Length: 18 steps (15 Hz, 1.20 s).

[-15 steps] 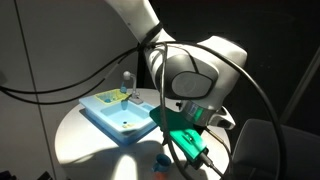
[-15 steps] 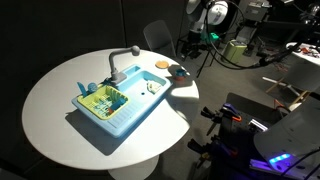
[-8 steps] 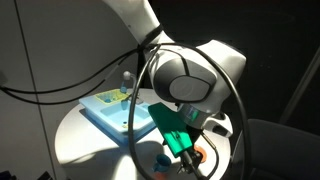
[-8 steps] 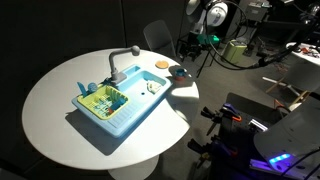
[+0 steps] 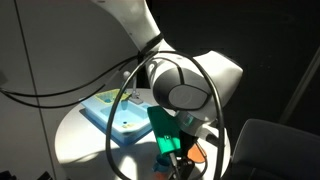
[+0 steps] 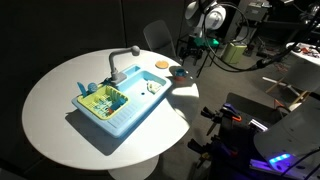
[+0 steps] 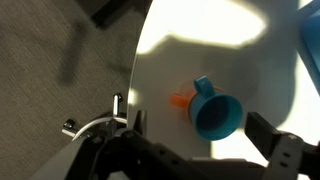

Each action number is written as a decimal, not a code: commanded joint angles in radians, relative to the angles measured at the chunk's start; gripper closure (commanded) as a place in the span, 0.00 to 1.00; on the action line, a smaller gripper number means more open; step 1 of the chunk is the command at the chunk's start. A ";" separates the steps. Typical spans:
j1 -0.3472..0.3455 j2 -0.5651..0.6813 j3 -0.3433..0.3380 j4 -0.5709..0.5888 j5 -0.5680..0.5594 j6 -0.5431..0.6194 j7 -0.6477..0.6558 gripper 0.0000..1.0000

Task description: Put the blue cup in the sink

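Note:
In the wrist view the blue cup [image 7: 216,114] stands stacked on an orange cup on the white table with its mouth facing the camera and its handle up-left. It sits between the two dark fingers of my gripper [image 7: 200,128], which is open and not touching it. A small part of the orange cup shows from under the blue cup. In an exterior view the cup [image 6: 179,72] is a tiny spot near the table's far edge, under my gripper [image 6: 192,52]. The light-blue sink [image 6: 130,116] stands mid-table, and it also shows in both exterior views [image 5: 112,113].
The grey faucet [image 6: 124,58] rises at the sink's back. A flat orange disc [image 6: 161,65] lies near the cup. The table edge [image 7: 136,70] runs just beside the cup, with grey carpet beyond. Cables hang round the arm [image 5: 185,85].
The arm has come down and closer to the table near its edge. The cup and the sink have not moved.

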 commanded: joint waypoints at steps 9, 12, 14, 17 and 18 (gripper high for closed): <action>0.004 0.078 -0.017 0.072 -0.016 -0.061 0.097 0.00; 0.003 0.100 -0.018 0.096 -0.016 -0.069 0.102 0.00; 0.003 0.114 -0.018 0.115 -0.017 -0.075 0.108 0.00; 0.003 0.133 -0.016 0.147 -0.020 -0.090 0.119 0.00; 0.003 0.139 -0.016 0.158 -0.022 -0.095 0.121 0.00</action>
